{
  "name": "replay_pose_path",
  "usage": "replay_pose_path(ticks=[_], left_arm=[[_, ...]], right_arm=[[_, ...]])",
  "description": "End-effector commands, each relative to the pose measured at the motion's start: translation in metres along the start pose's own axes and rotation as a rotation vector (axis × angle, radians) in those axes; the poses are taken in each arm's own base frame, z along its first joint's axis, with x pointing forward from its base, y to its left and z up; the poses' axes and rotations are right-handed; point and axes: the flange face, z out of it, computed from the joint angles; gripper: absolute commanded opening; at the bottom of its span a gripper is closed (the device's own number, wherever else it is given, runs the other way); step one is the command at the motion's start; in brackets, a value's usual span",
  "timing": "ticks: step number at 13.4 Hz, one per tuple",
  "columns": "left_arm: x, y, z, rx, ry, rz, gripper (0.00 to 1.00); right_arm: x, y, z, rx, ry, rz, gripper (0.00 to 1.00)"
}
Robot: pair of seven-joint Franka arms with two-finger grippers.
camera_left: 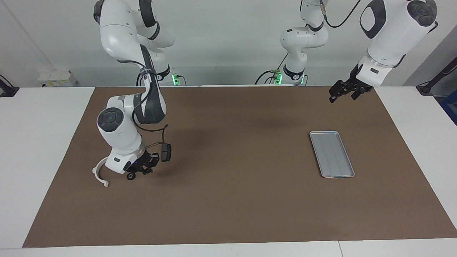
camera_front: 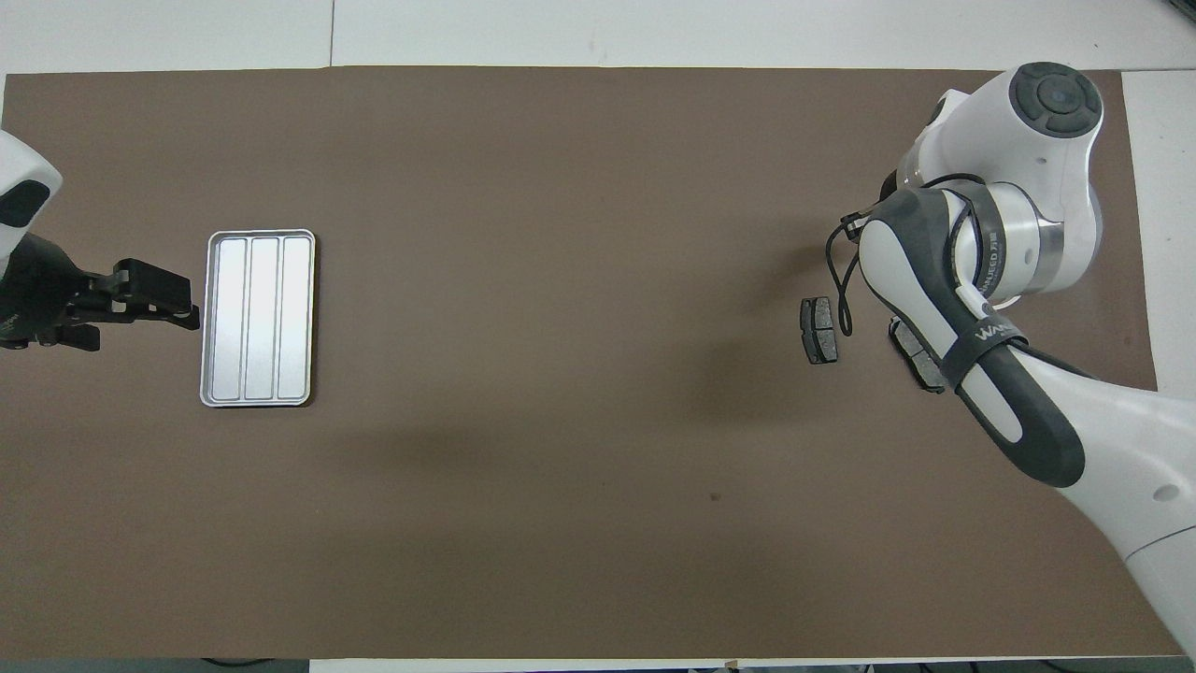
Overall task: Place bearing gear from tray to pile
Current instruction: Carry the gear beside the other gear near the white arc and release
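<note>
The light was bright and even, and it came from above. Soft, blurry shadows lay on the brown mat [camera_left: 228, 200], the darkest one beside the right arm [camera_left: 150, 96]. The tray [camera_front: 259, 318] shone pale and a bit glary. Both pictures looked sharp, with no blur.

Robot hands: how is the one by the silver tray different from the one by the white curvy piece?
The left gripper has its fingers open and holds nothing; the right gripper has its fingers shut on a small dark gear. The left gripper hangs high in the air near the tray; the right gripper is down low beside the white bracket. Both are black, on white arms.
</note>
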Motion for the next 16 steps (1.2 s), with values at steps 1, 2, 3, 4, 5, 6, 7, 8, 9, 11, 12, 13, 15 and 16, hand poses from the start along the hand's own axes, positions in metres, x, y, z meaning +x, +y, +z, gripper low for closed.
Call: replay_pose_path(ticks=[1, 2, 3, 4, 5, 6, 7, 8, 9, 11, 12, 13, 15, 16], left_arm=[[-0.007, -0.001, -0.002, 0.014, 0.01, 0.001, 1.0], [-0.007, -0.001, -0.003, 0.014, 0.012, 0.003, 1.0], [-0.007, -0.001, -0.002, 0.014, 0.01, 0.003, 1.0], [-0.007, -0.001, -0.002, 0.014, 0.01, 0.003, 1.0], [-0.007, -0.001, -0.002, 0.014, 0.01, 0.003, 1.0], [-0.007, -0.001, -0.003, 0.014, 0.012, 0.003, 1.0], [-0.007, -0.001, -0.002, 0.014, 0.01, 0.001, 1.0], [-0.007, -0.001, -0.002, 0.014, 0.01, 0.003, 1.0], [-0.007, -0.001, -0.003, 0.014, 0.012, 0.003, 1.0], [-0.007, -0.001, -0.002, 0.014, 0.01, 0.001, 1.0], [-0.007, -0.001, -0.002, 0.014, 0.01, 0.003, 1.0], [-0.007, -0.001, -0.002, 0.014, 0.01, 0.003, 1.0], [-0.007, -0.001, -0.002, 0.014, 0.01, 0.003, 1.0], [-0.007, -0.001, -0.002, 0.014, 0.01, 0.003, 1.0]], right_arm=[[-0.014, 0.011, 0.02, -0.001, 0.009, -0.036, 0.0], [-0.018, 0.013, 0.027, -0.002, 0.013, -0.04, 0.0], [-0.02, 0.016, 0.031, -0.003, 0.018, -0.043, 0.0], [-0.022, 0.016, 0.034, -0.002, 0.014, -0.046, 0.0], [-0.024, 0.016, 0.038, 0.002, 0.007, -0.046, 0.0], [-0.026, 0.014, 0.041, 0.004, 0.001, -0.047, 0.0], [-0.029, 0.011, 0.047, 0.006, -0.006, -0.049, 0.0], [-0.033, 0.01, 0.054, 0.007, -0.006, -0.05, 0.0], [-0.036, 0.008, 0.058, 0.007, -0.008, -0.05, 0.0], [-0.038, 0.007, 0.06, 0.009, -0.015, -0.05, 0.0], [-0.036, 0.007, 0.057, 0.008, -0.012, -0.043, 0.07], [-0.034, 0.004, 0.053, 0.009, -0.012, -0.034, 0.6], [-0.03, 0.0, 0.027, -0.001, 0.013, 0.015, 0.88], [-0.026, 0.001, 0.01, -0.005, 0.023, 0.039, 0.91]])
